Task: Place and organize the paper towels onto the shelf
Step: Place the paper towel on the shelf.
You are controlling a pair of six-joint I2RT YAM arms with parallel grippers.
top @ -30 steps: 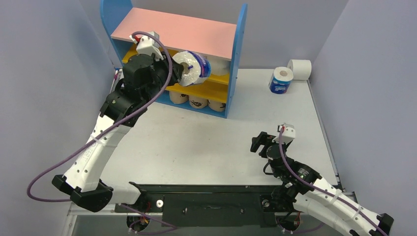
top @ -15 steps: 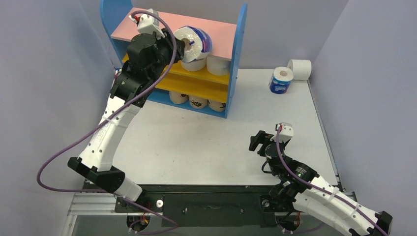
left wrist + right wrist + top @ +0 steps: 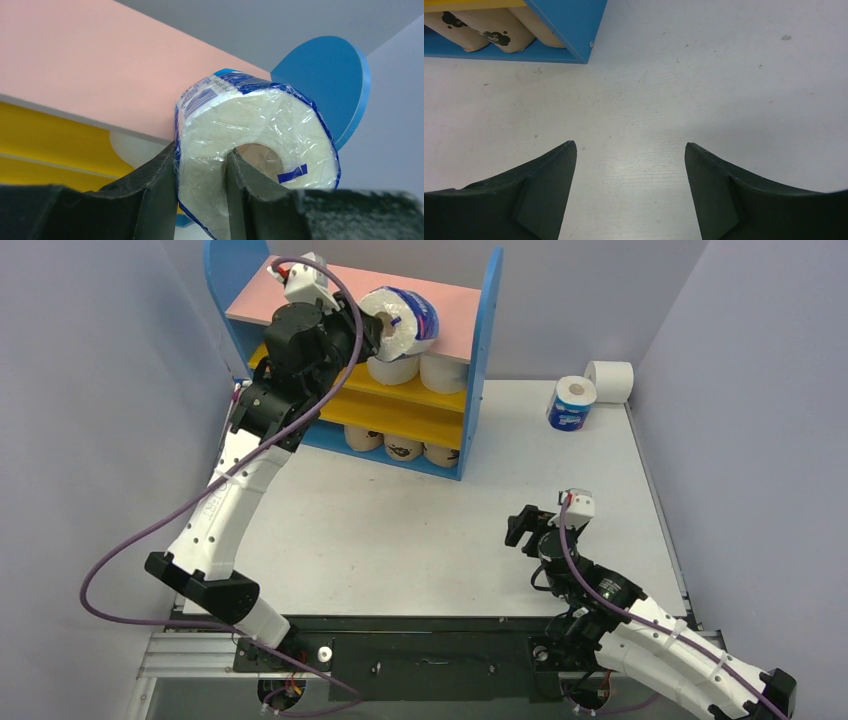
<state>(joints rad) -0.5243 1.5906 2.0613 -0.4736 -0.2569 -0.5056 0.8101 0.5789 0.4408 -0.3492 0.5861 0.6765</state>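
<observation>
A white tabletop [image 3: 400, 530] forms the floor of a booth closed by plain grey-lilac walls [image 3: 90, 390] on the left, back and right. The three-tier shelf unit with blue curved side panels [image 3: 487, 350] stands at the far left of the table, close to the back wall. A broad stretch of tabletop lies between it and the arm bases.

The left gripper [image 3: 365, 325] is raised to the level of the pink top board [image 3: 300, 302] and clamped on a blue-wrapped paper towel roll [image 3: 255, 145]. One finger sits inside the hollow core, the other on the outer wrap. The roll hangs at the board's front edge, toward the right panel; whether it touches the board cannot be told.

Two plain white rolls [image 3: 420, 368] stand on the upper yellow shelf, and tan printed rolls [image 3: 405, 448] lie in the bottom tier. Near the far right corner, another blue-wrapped roll [image 3: 571, 405] stands upright just beside a white roll on its side [image 3: 610, 380].

The right gripper [image 3: 630, 150] hovers low over the tabletop, jaws wide apart with nothing between them, well apart from the shelf.
</observation>
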